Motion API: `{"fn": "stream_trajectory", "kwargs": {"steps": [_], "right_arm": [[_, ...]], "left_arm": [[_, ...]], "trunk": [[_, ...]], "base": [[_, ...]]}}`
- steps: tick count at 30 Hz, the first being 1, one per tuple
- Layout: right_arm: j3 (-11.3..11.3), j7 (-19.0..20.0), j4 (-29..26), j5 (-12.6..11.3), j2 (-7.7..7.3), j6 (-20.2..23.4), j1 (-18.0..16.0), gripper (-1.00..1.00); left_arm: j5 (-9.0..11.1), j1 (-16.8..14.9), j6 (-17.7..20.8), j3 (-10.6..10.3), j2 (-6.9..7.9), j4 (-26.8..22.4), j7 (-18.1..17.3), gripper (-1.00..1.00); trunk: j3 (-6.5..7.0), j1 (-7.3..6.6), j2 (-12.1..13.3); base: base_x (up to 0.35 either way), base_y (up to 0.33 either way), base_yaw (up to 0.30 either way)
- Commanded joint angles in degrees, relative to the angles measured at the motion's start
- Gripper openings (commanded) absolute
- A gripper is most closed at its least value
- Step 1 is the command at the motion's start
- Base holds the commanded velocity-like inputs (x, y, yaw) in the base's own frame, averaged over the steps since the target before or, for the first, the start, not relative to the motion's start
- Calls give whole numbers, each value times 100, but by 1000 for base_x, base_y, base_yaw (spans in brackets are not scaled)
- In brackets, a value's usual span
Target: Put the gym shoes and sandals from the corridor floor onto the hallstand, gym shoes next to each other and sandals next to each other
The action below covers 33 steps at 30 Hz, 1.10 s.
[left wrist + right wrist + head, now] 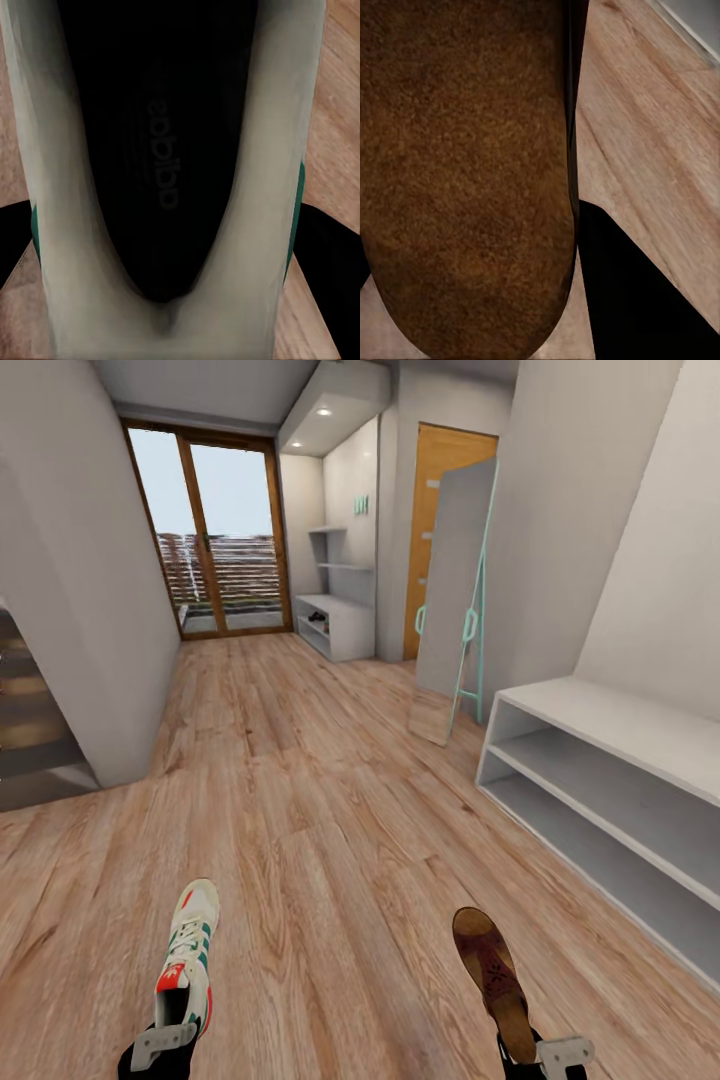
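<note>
Sneaker (188,958) clamped in my L gripper (160,1045), sandal (494,975) in R gripper (562,1052); white bench (610,712) at right, leaning mirror (452,600) ahead beside it, hallstand (338,622) far down corridor floor (330,820).

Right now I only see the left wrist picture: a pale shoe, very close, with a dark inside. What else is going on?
Observer: The head view shows that gym shoe held in the left gripper, above the wood floor.
Operator: Is the other arm carrying anything?
Observer: Yes, the right gripper holds a brown sandal by its heel end.
Operator: Any place to put them?
Observer: A white two-bay bench stands close on the right, and a shelf unit with upper shelves stands farther down, near the glass door.
</note>
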Motion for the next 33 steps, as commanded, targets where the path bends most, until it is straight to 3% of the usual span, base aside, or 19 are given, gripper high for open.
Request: {"fn": "stream_trajectory", "kwargs": {"steps": [1,9,33], "right_arm": [[29,-35,3,0,-8,-10,-3,-100],[29,-35,3,0,-2,-10,-3,-100],[29,-35,3,9,74,-1,-3,-100]], "left_arm": [[-34,-6,-16,49,-5,3,-50,-100],[-33,-6,-16,50,-5,6,-49,-100],[-33,-6,-16,50,-13,7,-49,-100]], "trunk": [[4,2,-2],[60,2,-2],[66,2,-2]], "base": [[312,0,103],[332,0,171],[339,0,275]]}}
